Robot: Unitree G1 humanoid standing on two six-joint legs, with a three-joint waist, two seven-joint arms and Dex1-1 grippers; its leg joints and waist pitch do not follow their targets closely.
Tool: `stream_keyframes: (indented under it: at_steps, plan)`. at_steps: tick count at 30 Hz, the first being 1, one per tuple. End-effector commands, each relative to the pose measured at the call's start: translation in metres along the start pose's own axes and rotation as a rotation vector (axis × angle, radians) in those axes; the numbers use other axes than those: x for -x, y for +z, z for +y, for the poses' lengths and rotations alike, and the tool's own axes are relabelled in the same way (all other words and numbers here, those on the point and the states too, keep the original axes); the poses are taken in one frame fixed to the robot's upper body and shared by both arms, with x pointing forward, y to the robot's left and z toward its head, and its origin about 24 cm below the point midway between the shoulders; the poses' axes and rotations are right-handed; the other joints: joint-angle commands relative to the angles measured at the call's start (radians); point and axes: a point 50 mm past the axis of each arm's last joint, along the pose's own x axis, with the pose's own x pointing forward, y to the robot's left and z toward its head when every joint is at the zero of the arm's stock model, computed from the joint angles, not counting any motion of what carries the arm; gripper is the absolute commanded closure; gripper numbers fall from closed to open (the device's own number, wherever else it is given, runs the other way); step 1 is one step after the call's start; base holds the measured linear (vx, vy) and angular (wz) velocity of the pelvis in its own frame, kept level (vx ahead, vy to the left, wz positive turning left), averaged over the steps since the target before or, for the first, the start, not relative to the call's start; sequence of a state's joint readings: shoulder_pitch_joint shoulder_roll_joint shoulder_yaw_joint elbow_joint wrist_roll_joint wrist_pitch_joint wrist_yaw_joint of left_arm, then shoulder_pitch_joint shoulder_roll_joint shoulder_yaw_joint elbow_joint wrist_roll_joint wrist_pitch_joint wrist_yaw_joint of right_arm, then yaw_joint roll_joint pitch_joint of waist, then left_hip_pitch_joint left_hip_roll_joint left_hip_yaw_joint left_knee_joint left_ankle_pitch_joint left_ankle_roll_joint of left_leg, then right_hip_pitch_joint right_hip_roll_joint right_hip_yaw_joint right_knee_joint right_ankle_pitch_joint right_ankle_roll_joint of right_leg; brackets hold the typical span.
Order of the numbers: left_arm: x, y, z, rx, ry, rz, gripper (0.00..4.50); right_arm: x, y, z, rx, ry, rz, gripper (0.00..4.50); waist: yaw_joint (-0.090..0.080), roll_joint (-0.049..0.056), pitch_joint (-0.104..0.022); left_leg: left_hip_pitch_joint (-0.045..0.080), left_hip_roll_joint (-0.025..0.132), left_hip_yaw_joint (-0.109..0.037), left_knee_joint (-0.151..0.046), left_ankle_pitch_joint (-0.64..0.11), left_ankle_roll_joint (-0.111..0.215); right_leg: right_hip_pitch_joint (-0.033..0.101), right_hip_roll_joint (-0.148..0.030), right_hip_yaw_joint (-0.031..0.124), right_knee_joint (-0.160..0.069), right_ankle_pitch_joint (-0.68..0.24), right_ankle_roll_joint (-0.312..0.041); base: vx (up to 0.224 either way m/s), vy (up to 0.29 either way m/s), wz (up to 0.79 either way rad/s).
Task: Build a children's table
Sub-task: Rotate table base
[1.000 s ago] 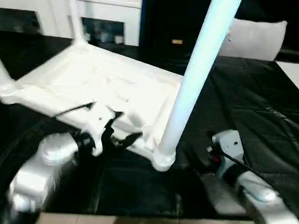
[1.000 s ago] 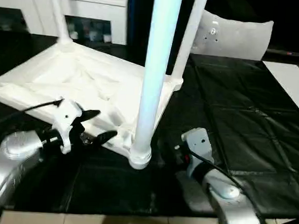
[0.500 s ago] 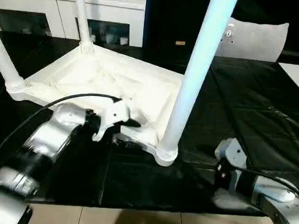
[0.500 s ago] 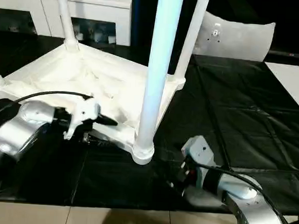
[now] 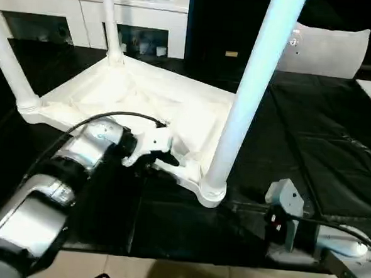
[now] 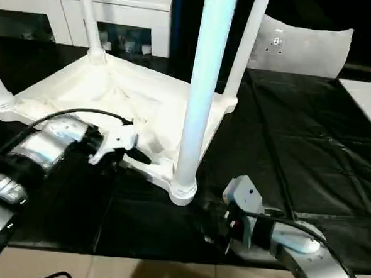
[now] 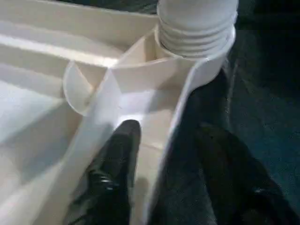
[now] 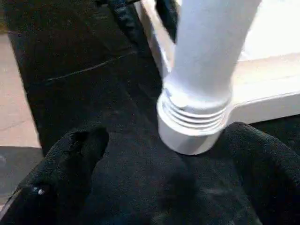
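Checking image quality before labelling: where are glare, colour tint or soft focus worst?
Eye views: the near leg looks bluish and washed out, and the table top glares, hiding its ribs. Left wrist view: the pincer's fingers are soft. Right wrist view: the fingers are dark blurs.

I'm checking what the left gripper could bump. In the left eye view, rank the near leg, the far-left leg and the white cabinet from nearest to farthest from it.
From the left gripper:
1. Near leg, just to its right, standing in the table's near corner socket.
2. Far-left leg, at the table's left corner.
3. White cabinet, behind the table, along the back.
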State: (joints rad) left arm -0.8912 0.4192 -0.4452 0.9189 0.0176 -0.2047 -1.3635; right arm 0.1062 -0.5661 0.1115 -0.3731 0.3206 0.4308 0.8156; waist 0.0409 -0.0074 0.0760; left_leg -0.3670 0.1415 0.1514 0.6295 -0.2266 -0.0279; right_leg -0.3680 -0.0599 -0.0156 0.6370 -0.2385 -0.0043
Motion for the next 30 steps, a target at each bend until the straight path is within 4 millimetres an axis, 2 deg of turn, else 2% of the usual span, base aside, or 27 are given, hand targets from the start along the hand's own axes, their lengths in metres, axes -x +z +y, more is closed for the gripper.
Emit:
stream_keyframes:
  at_steps: [1,2,3,5,6,7,10,11,12,13,16,18,21,22,23,24,26,27,28,29,30]
  plan:
    - [-0.001,0.004,0.004,-0.041,-0.016,0.026,2.57,0.003,0.003,0.003,0.011,0.013,0.001,0.0,0.003,0.008,-0.069,0.013,0.088,-0.027,-0.087,-0.098,0.052,0.05,-0.099,0.046,-0.07,0.083,-0.318,0.0,0.0,0.0]
    - [-0.002,0.004,0.004,-0.043,-0.016,0.026,2.73,0.003,0.003,0.003,0.01,0.013,0.001,0.0,0.002,0.007,-0.068,0.012,0.087,-0.027,-0.088,-0.098,0.053,0.048,-0.098,0.046,-0.071,0.08,-0.318,0.0,0.0,0.0]
    - [-0.004,0.005,0.005,-0.047,-0.018,0.026,2.73,0.003,0.003,0.004,0.008,0.011,0.001,0.0,0.002,0.011,-0.066,0.012,0.087,-0.026,-0.088,-0.107,0.053,0.047,-0.097,0.046,-0.074,0.071,-0.32,0.0,0.0,0.0]
    - [-0.006,0.005,0.005,-0.049,-0.024,0.029,2.88,0.004,0.003,0.005,0.005,0.01,0.0,0.0,0.002,0.01,-0.068,0.011,0.086,-0.027,-0.087,-0.102,0.054,0.051,-0.099,0.046,-0.072,0.068,-0.324,0.0,0.0,0.0]
    - [-0.006,0.005,0.005,-0.051,-0.026,0.031,2.89,0.004,0.003,0.006,0.003,0.01,-0.001,0.0,0.003,0.028,-0.067,0.01,0.086,-0.029,-0.086,-0.102,0.052,0.05,-0.1,0.047,-0.07,0.07,-0.327,0.0,0.0,0.0]
    - [-0.009,0.003,0.005,-0.056,-0.034,0.044,3.19,0.005,0.003,0.009,-0.006,0.017,-0.003,0.0,-0.001,0.016,-0.067,0.01,0.085,-0.028,-0.087,-0.106,0.056,0.052,-0.097,0.046,-0.074,0.072,-0.325,0.0,0.0,0.0]
    - [-0.01,0.001,0.005,-0.061,-0.034,0.065,3.33,0.006,0.002,0.011,-0.009,0.02,-0.003,0.0,0.002,0.018,-0.069,0.01,0.085,-0.027,-0.085,-0.096,0.069,0.052,-0.099,0.047,-0.075,0.072,-0.318,0.0,0.0,0.0]
    - [-0.011,-0.002,0.005,-0.068,-0.036,0.098,3.37,0.006,0.002,0.012,-0.009,0.018,-0.001,0.0,0.003,0.04,-0.067,0.011,0.086,-0.03,-0.085,-0.099,0.065,0.049,-0.099,0.047,-0.074,0.067,-0.321,0.0,0.0,0.0]
    - [-0.011,-0.004,0.005,-0.076,-0.037,0.116,3.47,0.007,0.002,0.012,-0.01,0.017,-0.002,0.0,-0.001,0.032,-0.067,0.014,0.088,-0.028,-0.088,-0.113,0.065,0.047,-0.096,0.046,-0.08,0.061,-0.32,0.0,0.0,0.0]
    - [-0.011,-0.005,0.005,-0.081,-0.038,0.128,3.58,0.007,0.002,0.012,-0.01,0.016,-0.002,0.0,-0.003,0.026,-0.068,0.01,0.087,-0.029,-0.089,-0.113,0.065,0.053,-0.097,0.046,-0.077,0.066,-0.32,0.0,0.0,0.0]
    - [-0.01,-0.007,0.005,-0.089,-0.04,0.147,3.8,0.007,0.002,0.012,-0.01,0.013,-0.002,0.0,-0.003,0.032,-0.068,0.01,0.087,-0.027,-0.088,-0.109,0.068,0.05,-0.098,0.046,-0.079,0.057,-0.322,0.0,0.0,0.0]
    - [-0.01,-0.009,0.005,-0.091,-0.038,0.167,3.9,0.007,0.003,0.012,-0.01,0.011,-0.001,0.0,-0.003,0.029,-0.069,0.01,0.089,-0.027,-0.088,-0.104,0.068,0.052,-0.099,0.046,-0.079,0.061,-0.32,0.0,0.0,0.0]
    - [-0.01,-0.013,0.004,-0.099,-0.033,0.197,4.15,0.006,0.003,0.011,-0.008,0.01,-0.002,0.0,-0.004,0.03,-0.067,0.01,0.089,-0.027,-0.089,-0.105,0.073,0.05,-0.098,0.045,-0.079,0.069,-0.323,0.0,0.0,0.0]
    - [-0.01,-0.014,0.004,-0.1,-0.027,0.204,4.17,0.006,0.004,0.01,-0.006,0.009,-0.003,0.0,-0.005,0.023,-0.066,0.011,0.089,-0.026,-0.09,-0.116,0.072,0.049,-0.099,0.045,-0.081,0.049,-0.321,0.0,0.0,0.0]
    - [-0.01,-0.014,0.004,-0.097,-0.02,0.203,4.28,0.005,0.004,0.01,-0.003,0.008,-0.004,0.0,-0.004,0.027,-0.065,0.01,0.088,-0.027,-0.091,-0.121,0.069,0.05,-0.1,0.045,-0.082,0.027,-0.318,0.0,0.0,0.0]
    - [-0.011,-0.01,0.005,-0.044,-0.006,0.136,4.34,0.005,0.005,0.009,-0.001,0.008,-0.008,0.0,-0.006,0.021,-0.064,0.01,0.088,-0.025,-0.091,-0.124,0.067,0.049,-0.1,0.046,-0.083,0.015,-0.317,0.0,0.0,0.0]
    - [-0.013,-0.005,0.007,0.052,-0.007,0.025,4.37,0.004,0.007,0.007,0.0,0.009,-0.017,0.0,-0.005,0.026,-0.065,0.014,0.088,-0.024,-0.091,-0.115,0.064,0.045,-0.1,0.046,-0.082,0.006,-0.324,0.0,0.0,0.0]
    - [-0.013,-0.004,0.007,0.104,-0.021,-0.011,4.38,0.004,0.008,0.006,0.001,0.008,-0.024,0.0,-0.006,0.019,-0.066,0.013,0.089,-0.024,-0.091,-0.108,0.067,0.047,-0.1,0.046,-0.081,0.015,-0.326,0.0,0.0,0.0]
    - [-0.012,-0.003,0.007,0.132,-0.031,-0.025,4.39,0.004,0.009,0.006,0.001,0.007,-0.027,0.0,-0.004,0.023,-0.068,0.011,0.089,-0.024,-0.089,-0.086,0.072,0.048,-0.102,0.046,-0.077,0.043,-0.332,0.0,0.0,0.0]
    - [-0.012,-0.007,0.005,0.185,-0.04,-0.015,4.41,0.003,0.011,0.003,-0.002,-0.004,-0.043,0.0,-0.006,0.018,-0.07,0.009,0.089,-0.024,-0.088,-0.065,0.083,0.048,-0.102,0.045,-0.071,0.088,-0.338,0.0,0.0,0.0]
    - [-0.012,-0.007,0.005,0.185,-0.04,-0.015,4.41,0.003,0.011,0.003,-0.002,-0.004,-0.043,0.0,-0.007,0.019,-0.07,0.007,0.088,-0.024,-0.087,-0.056,0.09,0.048,-0.101,0.044,-0.07,0.104,-0.341,0.0,0.0,0.0]
